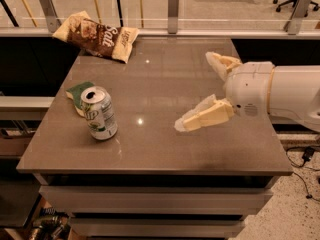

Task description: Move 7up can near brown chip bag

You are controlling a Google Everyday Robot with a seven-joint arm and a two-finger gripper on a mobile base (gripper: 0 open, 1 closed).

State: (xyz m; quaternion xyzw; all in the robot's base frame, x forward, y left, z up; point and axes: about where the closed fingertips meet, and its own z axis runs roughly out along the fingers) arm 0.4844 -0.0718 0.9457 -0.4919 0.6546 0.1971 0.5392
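The 7up can [100, 113] stands upright on the left part of the grey-brown table [165, 149], silver-white with green lettering and its tab top showing. The brown chip bag [97, 35] lies at the table's far left corner, dark brown with white "Salt" lettering and cream ends. My gripper [192, 91] hangs over the right half of the table, to the right of the can and apart from it. Its two cream fingers [205, 116] are spread wide and hold nothing.
A green-and-cream sponge [76, 92] lies just behind and left of the can, touching or almost touching it. A glass railing with metal posts [173, 4] runs behind the table. The white arm [280, 94] reaches in from the right edge.
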